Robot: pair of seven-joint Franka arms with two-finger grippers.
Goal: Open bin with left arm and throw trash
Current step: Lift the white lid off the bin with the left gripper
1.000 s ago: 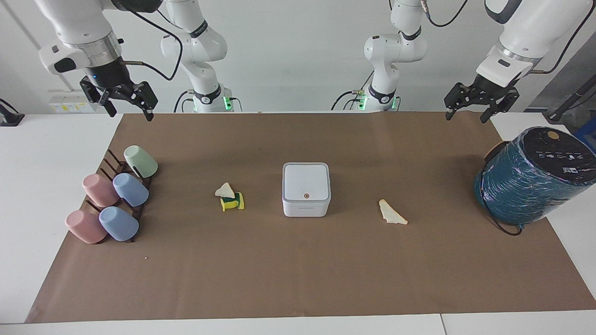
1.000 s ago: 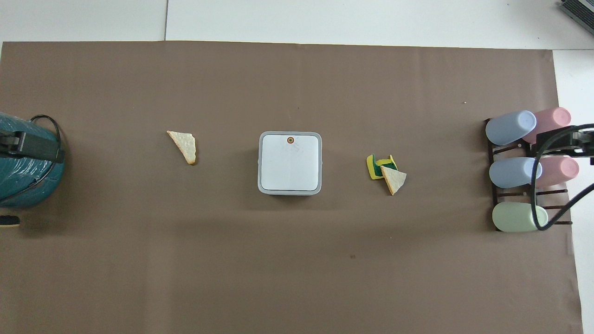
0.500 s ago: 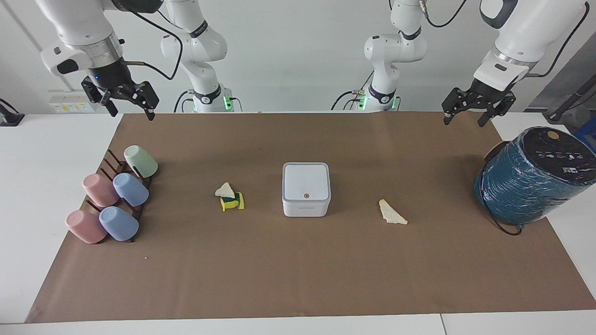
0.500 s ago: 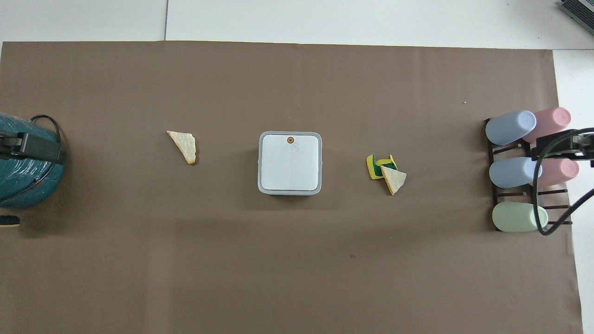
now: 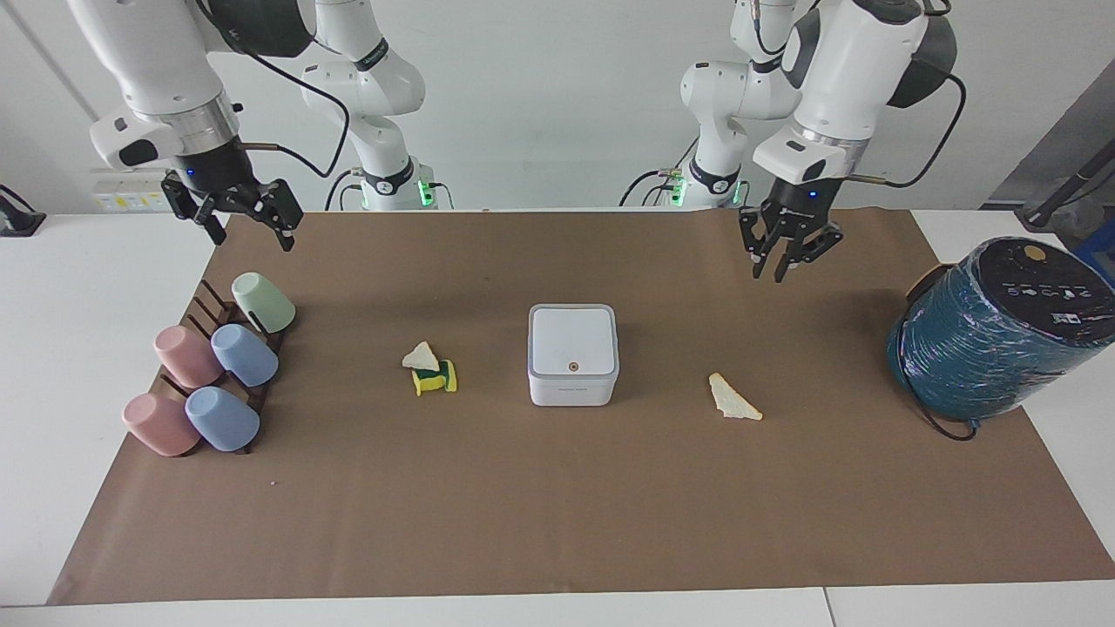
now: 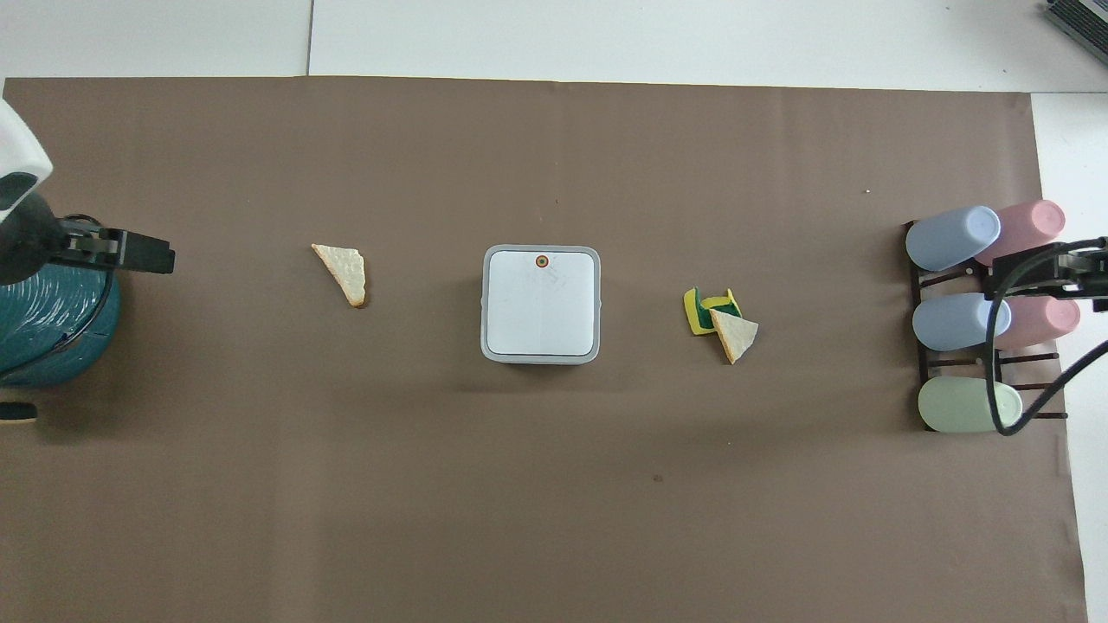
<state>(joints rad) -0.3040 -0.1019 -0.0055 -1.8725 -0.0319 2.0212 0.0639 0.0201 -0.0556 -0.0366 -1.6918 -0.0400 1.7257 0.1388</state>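
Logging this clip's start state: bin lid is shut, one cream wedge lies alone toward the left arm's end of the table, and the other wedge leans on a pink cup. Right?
Not quite. The bin is shut and one cream wedge lies alone toward the left arm's end, but the other wedge leans on the yellow-and-green sponge piece, not on a cup. The facing view shows it.

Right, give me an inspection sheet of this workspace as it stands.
Surface: brown paper on a white table.
Job's things: bin lid closed; lone wedge scrap; second wedge lying on the sponge piece.
Clutter: pastel cups on a rack; teal-wrapped cylinder.
Grippers: left gripper empty, fingers drawn close; right gripper open, empty, waiting above the cups.
Cables: black cable at the cylinder.
Surroundings: dark vented device at the table's corner, power strip behind.
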